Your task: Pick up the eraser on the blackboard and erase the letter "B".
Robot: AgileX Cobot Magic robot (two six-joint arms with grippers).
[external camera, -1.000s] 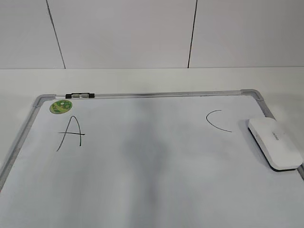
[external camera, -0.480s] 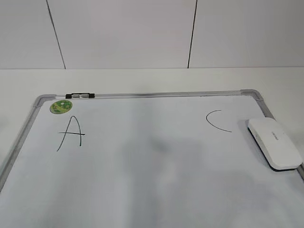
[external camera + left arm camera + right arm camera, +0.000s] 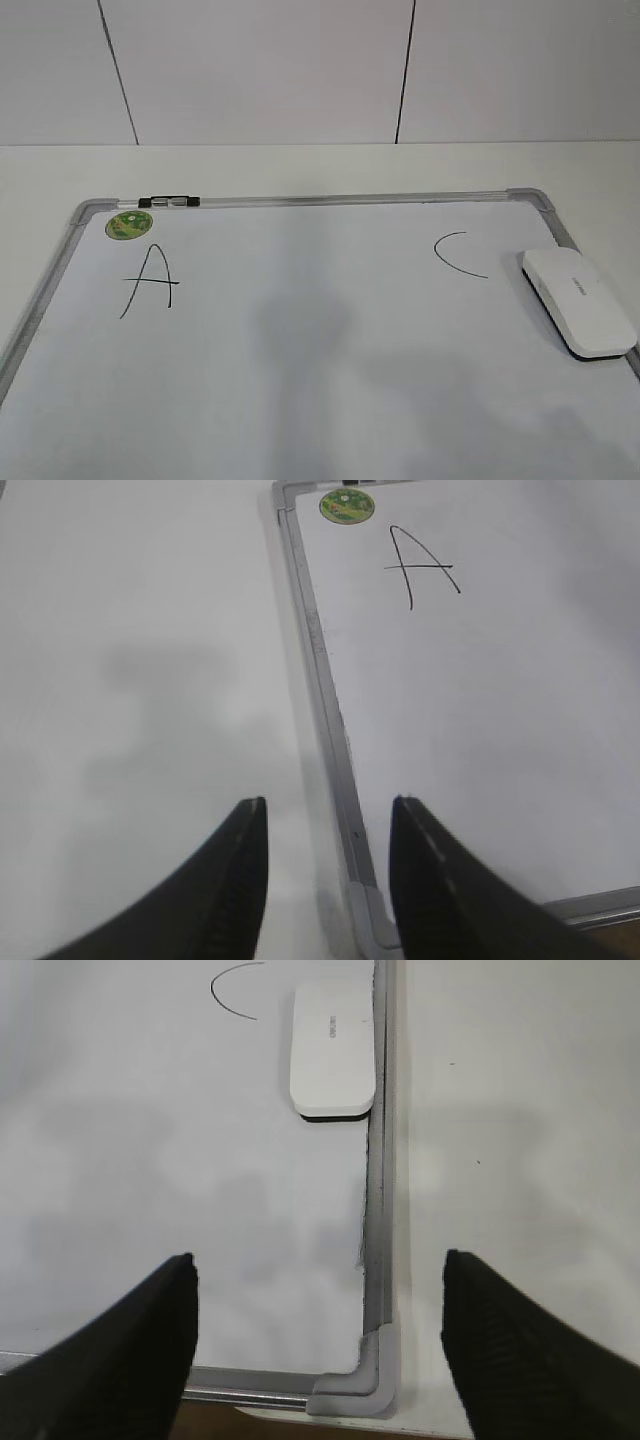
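The white eraser lies flat on the blackboard by its right frame, next to the curved "C". The "A" is at the left. No "B" shows; the board between "A" and "C" is bare. Neither gripper shows in the exterior view. My left gripper is open and empty above the board's left frame, near its front corner. My right gripper is open and empty above the board's front right corner, with the eraser well ahead of it.
A round green magnet sits at the board's back left corner above the "A". A small black clip is on the top frame. The board lies on a white table with a panelled wall behind.
Only the soft shadows on the board have shifted. The eraser and the letters lie where they were.
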